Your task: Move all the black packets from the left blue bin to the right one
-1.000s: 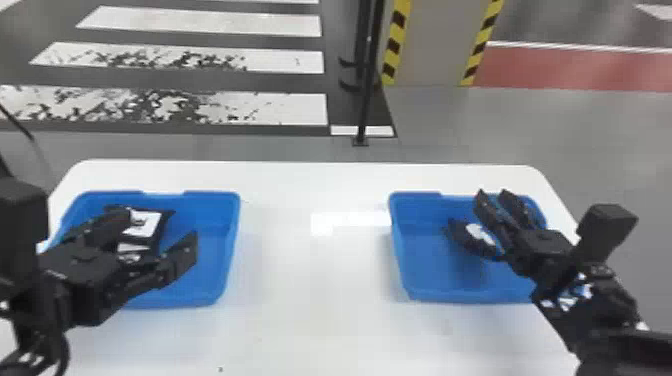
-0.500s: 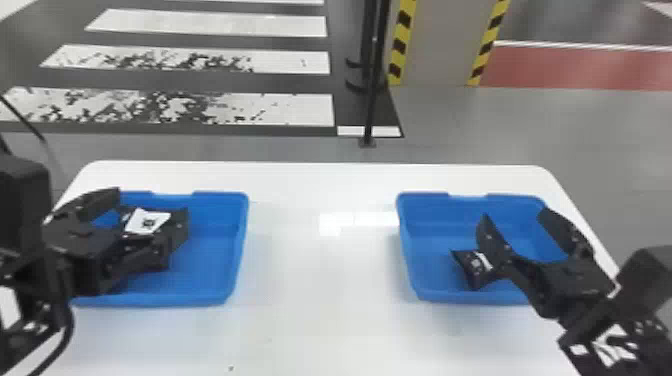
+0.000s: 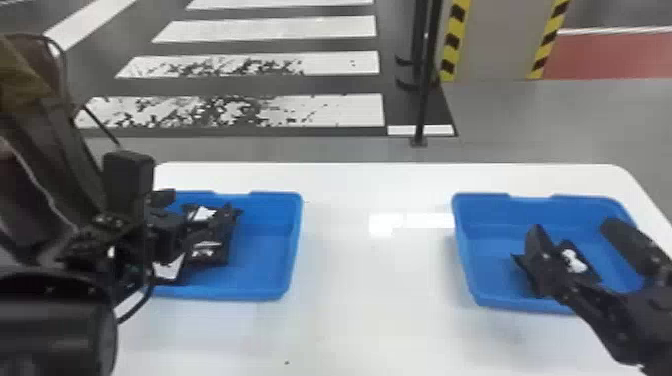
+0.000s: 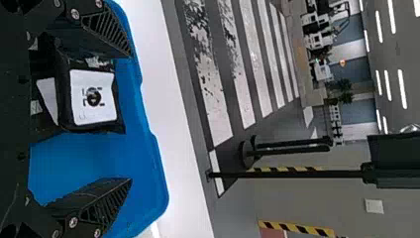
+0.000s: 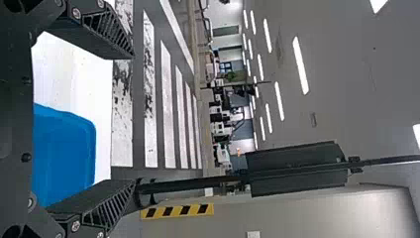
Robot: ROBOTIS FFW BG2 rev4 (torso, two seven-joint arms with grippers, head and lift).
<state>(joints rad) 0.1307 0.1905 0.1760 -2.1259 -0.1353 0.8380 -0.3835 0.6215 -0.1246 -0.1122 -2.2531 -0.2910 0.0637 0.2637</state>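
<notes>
L gripper point(image 3: 197, 207) & R gripper point(image 3: 574, 230) both w/ fingers spread wide.
L arm point(image 3: 55, 320) in fr. head view's L edge, its gripper nr. table's point(image 3: 350, 320) L edge; R arm point(image 3: 625, 320) in at view's btm R, its gripper nr. table's R edge, tips toward far edge.

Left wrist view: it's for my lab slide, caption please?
Open left gripper by black packets in the left blue bin.
</notes>
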